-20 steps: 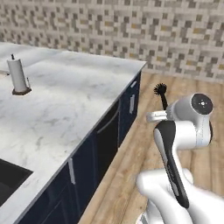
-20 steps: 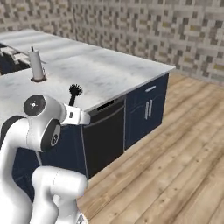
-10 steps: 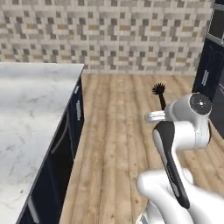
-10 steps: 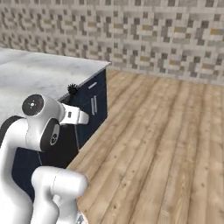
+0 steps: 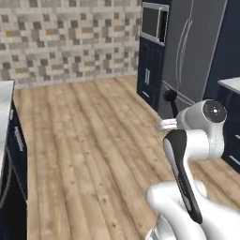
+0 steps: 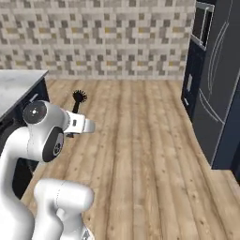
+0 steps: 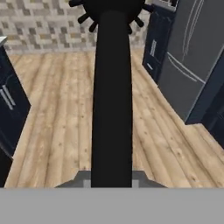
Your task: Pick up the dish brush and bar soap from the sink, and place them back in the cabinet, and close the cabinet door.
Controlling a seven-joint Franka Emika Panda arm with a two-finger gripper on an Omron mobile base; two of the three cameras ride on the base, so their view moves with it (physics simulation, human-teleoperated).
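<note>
Plainly, the brush is all black: a straight, slender handle that ends in a round head ringed with short spiky bristles, seen in the left base view and in the right base view standing nearly upright above the hand. One brush is to be seen, one arm, and one gripper, whose jaws are shut tight on the lower end of the handle, so that in the hand view the handle runs straight up the middle and the bristle head meets the top edge. The brush is held in the air over a wood floor, clear of any surface. The arm is folded close to its own body, the upper link rising from the base and the round wrist joint turned so that the hand reaches forward at about chest height. Ahead stand one tall grey fridge with two curved handles, one wall oven set in dark navy cabinetry beside it, and a mosaic tile wall. One edge of a marble counter shows beside the arm.
</note>
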